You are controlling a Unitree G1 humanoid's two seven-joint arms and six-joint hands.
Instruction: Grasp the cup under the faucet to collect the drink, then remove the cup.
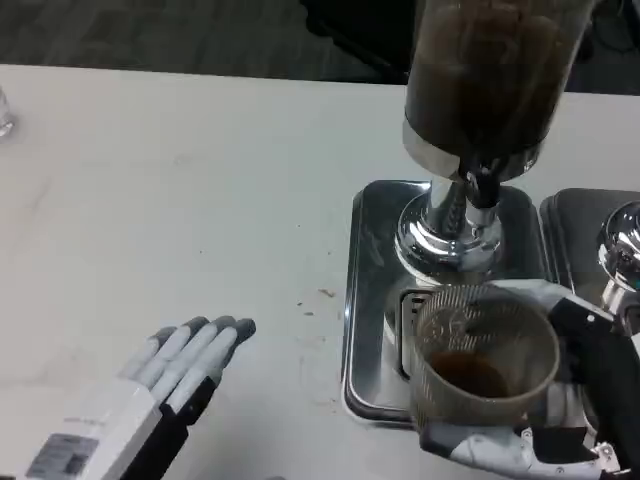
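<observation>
Far left edge: a small clear glass object point(5, 112) sits on the white table point(200, 180) at the picture's border; too cropped to tell what it is.

Left hand: the white-backed left hand point(180, 365) lies low over the table at the lower left, palm down; its black-tipped fingers point(225, 335) are stretched out straight and side by side, pointing up and to the right; they hold nothing; well apart from the tray.

Table centre: a few small brown specks point(320, 297) mark the white surface just left of the tray's edge.

Tray: a shiny rectangular steel drip tray point(372, 240) stands on the table right of centre; a slotted grille point(408, 310) shows in its floor, partly hidden behind the cup.

Dispenser: a tall clear drink dispenser with dark brown liquid point(490, 70) rises from a chrome pedestal base point(445, 235) on the tray; its black faucet point(484, 188) juts from the chrome collar toward the camera.

Cup: the translucent plastic cup point(485, 365) stands upright over the tray's near part, in front of and below the faucet; a shallow pool of brown drink point(470, 375) lies in its bottom.

Right hand: the white-and-black right hand point(560, 400) is wrapped around the cup from the right; fingers curl under and around its wall, clamped on it.

Far right: a second steel tray point(580, 230) with a chrome base point(620, 250) stands just beside the first, cut by the frame.
</observation>
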